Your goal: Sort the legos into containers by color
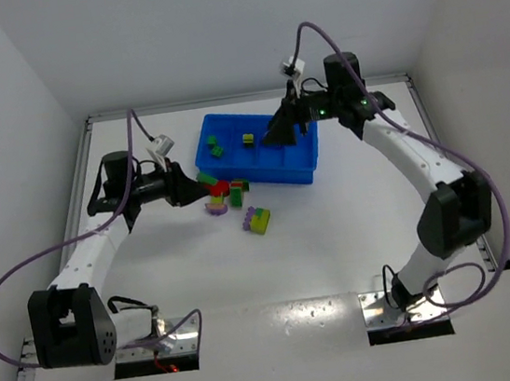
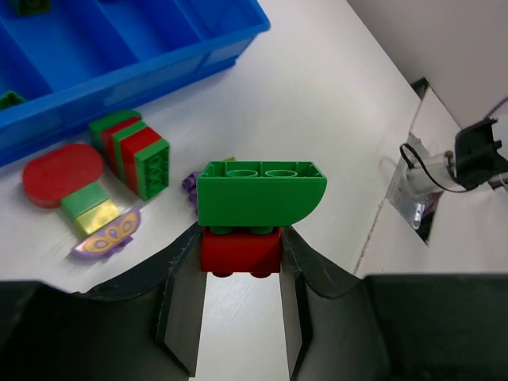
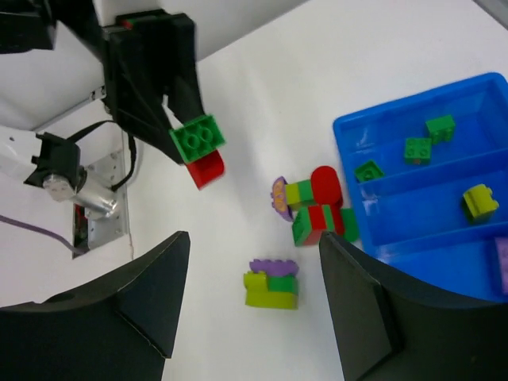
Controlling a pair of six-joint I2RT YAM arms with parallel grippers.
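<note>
From above, the tray [image 1: 305,176] lay at the far middle of the table [image 1: 339,255]. The left gripper [image 1: 200,190] hung near the tray's near left corner, over a loose group of legos [image 1: 228,197]. A green brick showed at the tips of its jaws. A purple and yellow-green cluster [image 1: 257,219] sat apart, nearer the bases. The right gripper [image 1: 285,130] hung over the tray's right half. A green brick [image 1: 214,146] lay in the leftmost compartment and a yellow-green brick [image 1: 248,139] in the next.

In the left wrist view, the left jaws were clamped on a red brick [image 2: 240,250], with a curved green brick [image 2: 260,193] stacked on top of it. Beyond them on the table lay a striped red-and-green block [image 2: 135,151], a red oval piece [image 2: 63,171], a small green-and-yellow brick [image 2: 91,210] and a purple winged piece [image 2: 107,234]. The tray filled the upper left corner.

In the right wrist view, the right fingers [image 3: 151,294] stood wide apart with nothing between them. Below the gap sat the purple and yellow-green cluster. To the right, one compartment of the tray held three green bricks [image 3: 418,148], and the next held the yellow-green one. A purple piece [image 3: 502,262] showed at the frame's edge in the third. Across the table, the left gripper held its red and green pair.
</note>
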